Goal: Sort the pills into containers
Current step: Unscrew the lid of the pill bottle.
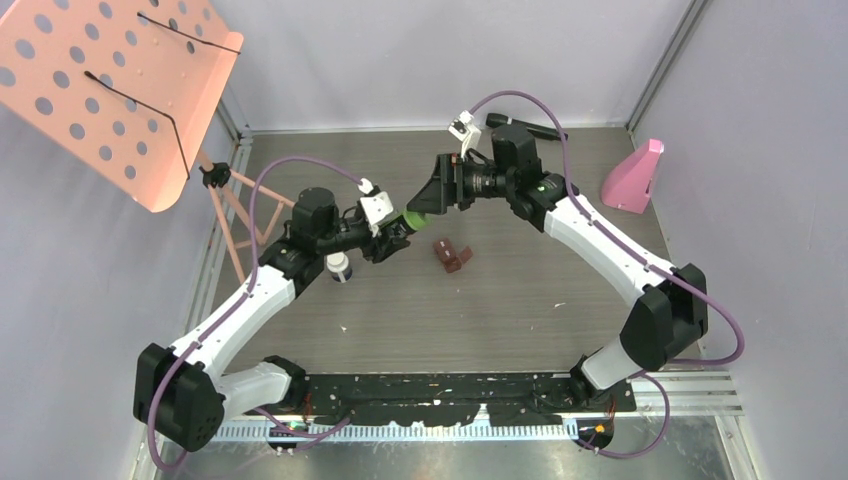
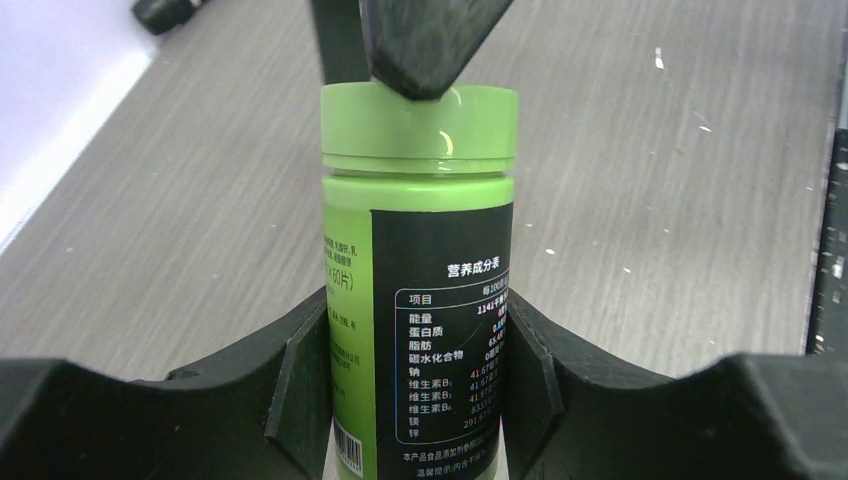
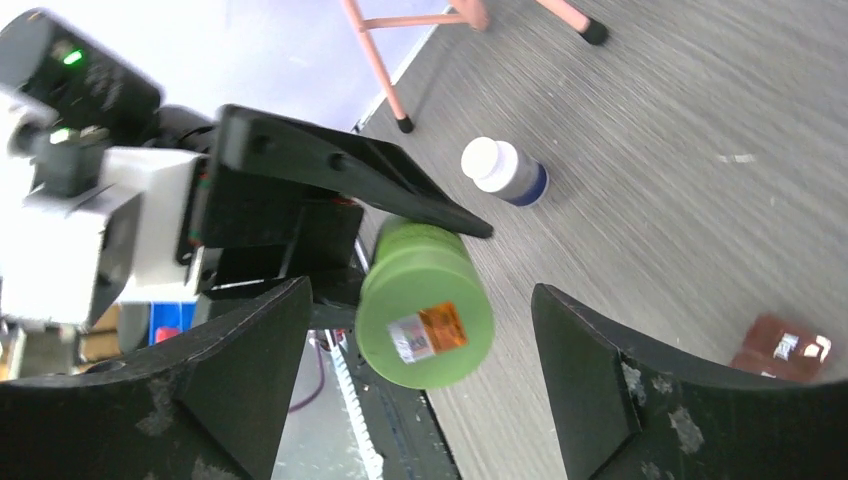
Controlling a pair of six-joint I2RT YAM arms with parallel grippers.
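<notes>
My left gripper (image 2: 415,345) clamps the green bottle (image 2: 350,230) over the table (image 1: 480,320), my right gripper (image 3: 420,295) gapes open either side of its lid (image 2: 420,125), which is still on, and with the white bottle (image 1: 339,266) and brown case (image 1: 452,254) waiting nearby, I judge sorting barely begun.

Base surface: grey wood-grain board (image 1: 520,310), matte, with a few white specks. Walls (image 1: 420,60) are pale lavender and plain on the far, left and right sides. A metal post (image 1: 661,62) runs up the far right corner.

Far left: pink perforated stand (image 1: 110,90) on thin pink legs (image 1: 238,215).

Far right: pink wedge (image 1: 633,177) near the wall.

Near edge: black strip (image 1: 450,385), then a ribbed metal rail (image 1: 420,432).

Light is even and diffuse.
</notes>
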